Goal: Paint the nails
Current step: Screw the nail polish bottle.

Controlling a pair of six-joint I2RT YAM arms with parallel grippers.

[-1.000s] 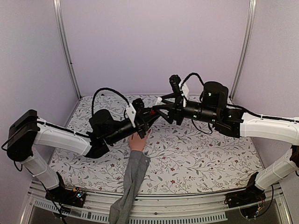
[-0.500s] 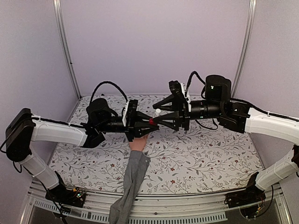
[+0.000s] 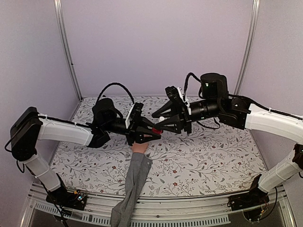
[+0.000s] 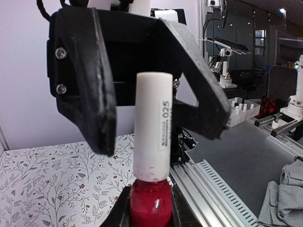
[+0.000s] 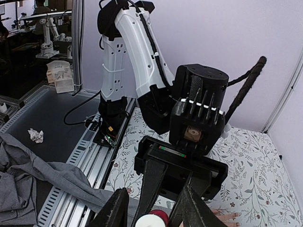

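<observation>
You have two arms, two grippers, one polish bottle [image 4: 150, 205] with one white cap [image 4: 152, 123], and one mannequin hand [image 3: 139, 147] in one grey sleeve [image 3: 134, 179].

Both arms reach in from their sides and meet tip to tip over the middle of the flowered table [image 3: 203, 161], forearms close to level. Your left gripper [image 3: 150, 133] points right and is clamped on the red bottle, whose cap sticks out towards the other arm. Your right gripper [image 3: 155, 122] points left, and its two fingers stand either side of the cap. The wrist views show a gap on each side, so its jaws are apart and not gripping.

The mannequin hand lies on the table right below the two grippers, with the sleeve trailing back over the near edge. From above, the left gripper hides its fingers. The right wrist view catches a few fingertips with the nails [image 5: 234, 216], too small to make out.
</observation>
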